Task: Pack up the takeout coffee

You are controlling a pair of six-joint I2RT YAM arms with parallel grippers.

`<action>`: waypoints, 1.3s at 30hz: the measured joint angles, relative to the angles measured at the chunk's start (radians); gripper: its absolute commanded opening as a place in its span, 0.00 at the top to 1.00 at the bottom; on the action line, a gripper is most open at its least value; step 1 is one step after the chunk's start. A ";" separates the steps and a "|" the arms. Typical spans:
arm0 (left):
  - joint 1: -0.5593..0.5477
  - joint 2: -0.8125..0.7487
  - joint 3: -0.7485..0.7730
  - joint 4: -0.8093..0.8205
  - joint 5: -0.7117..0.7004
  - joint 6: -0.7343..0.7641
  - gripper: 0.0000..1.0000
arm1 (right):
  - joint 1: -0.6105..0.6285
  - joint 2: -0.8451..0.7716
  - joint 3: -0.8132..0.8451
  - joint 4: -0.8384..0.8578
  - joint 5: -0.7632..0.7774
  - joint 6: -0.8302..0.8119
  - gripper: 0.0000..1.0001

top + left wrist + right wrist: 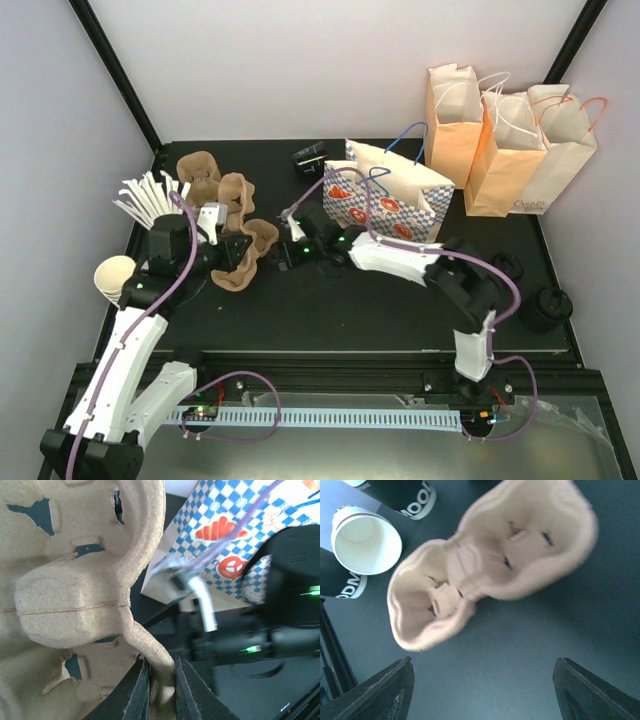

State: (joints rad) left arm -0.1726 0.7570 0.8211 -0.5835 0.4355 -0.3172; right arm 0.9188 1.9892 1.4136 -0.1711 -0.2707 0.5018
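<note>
Far left of surface (330, 320): cream cup (114, 277) on its side, white sticks (145, 195) fanned behind.
Next: brown pulp carriers (237, 197), clustered.
Left end effector (161, 682): clenched on rim of gripped carrier (75, 605); pinch legible only in left wrist view.
Right end effector (482, 680): released, fingers wide above a two-cup carrier (490, 575); confirmed only by right wrist view.
Centre-right: checkered bag (392, 203); three plain bags (505, 150) behind.
Far right, top view alone: takeout coffee (545, 308), standing near surface edge, well apart from both end effectors.
</note>
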 measured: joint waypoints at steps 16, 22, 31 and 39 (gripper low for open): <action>-0.440 0.431 -0.040 0.046 -0.108 -0.091 0.77 | -0.013 -0.644 -0.452 -0.172 0.292 -0.120 0.24; -0.576 0.544 -0.016 0.047 -0.152 -0.134 0.41 | -0.013 -0.704 -0.489 -0.235 0.341 -0.188 0.25; -0.469 0.328 -0.005 0.024 -0.216 -0.140 0.37 | -0.013 -0.676 -0.543 -0.211 0.225 -0.265 0.24; -0.245 0.088 -0.087 0.030 -0.238 -0.139 0.23 | 0.063 -0.445 -0.392 -0.224 0.131 -0.412 0.24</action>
State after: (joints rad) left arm -0.4171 0.8448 0.7338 -0.5537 0.1970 -0.4561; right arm 0.9813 1.5444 1.0214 -0.3950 -0.1398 0.0895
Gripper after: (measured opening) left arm 0.696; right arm 0.762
